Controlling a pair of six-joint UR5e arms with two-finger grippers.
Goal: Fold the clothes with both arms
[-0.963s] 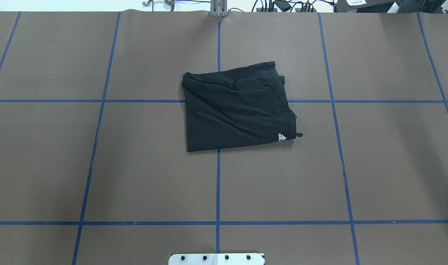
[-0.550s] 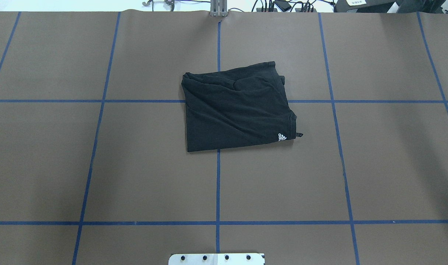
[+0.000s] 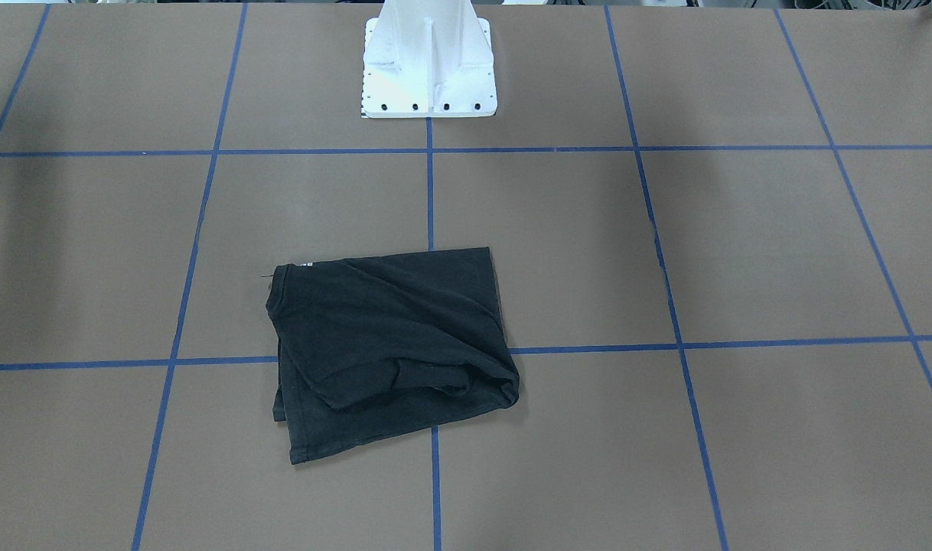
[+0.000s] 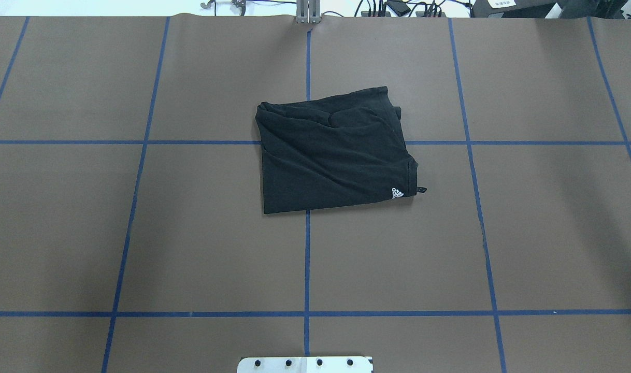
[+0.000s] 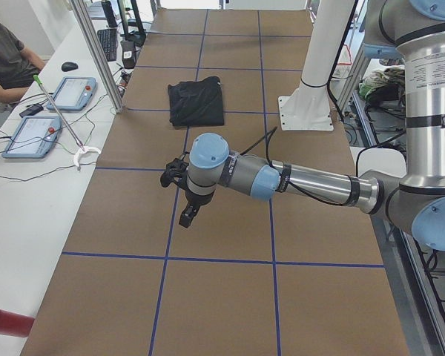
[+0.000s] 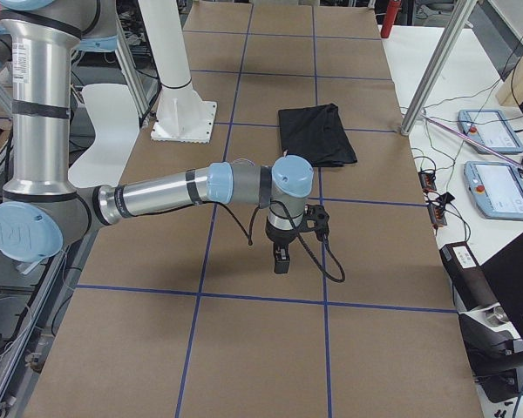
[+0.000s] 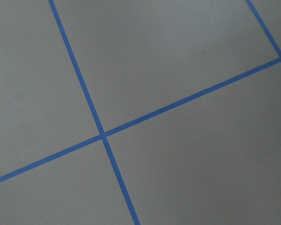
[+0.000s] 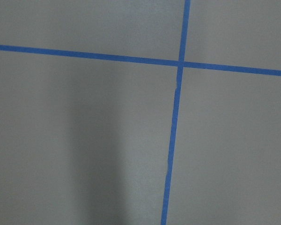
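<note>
The shirt [image 4: 333,153] lay folded into a rough rectangle on the table [image 4: 139,233]. It sat near the middle, over the spot where the centre tape [image 4: 307,259] line crossed the far cross line. A small white logo [image 4: 397,193] showed at its near right corner, and creases ran across its top layer.

Both arms were stretched high over the table ends, well apart from the shirt. The left arm [image 5: 311,182] reached out from the robot's side with the left gripper [image 5: 185,219] pointing down over a tape line. The right arm [image 6: 157,196] did likewise at the other end, its right gripper [image 6: 281,264] hanging over bare table. Only the side views showed the grippers, so I cannot tell whether their fingers were apart or together. Each wrist camera saw only table and crossing tape.

The white stand [image 3: 428,61] stood at the robot's edge. A person [image 5: 4,59] sat at a side bench beside two tablets [image 5: 48,111].
</note>
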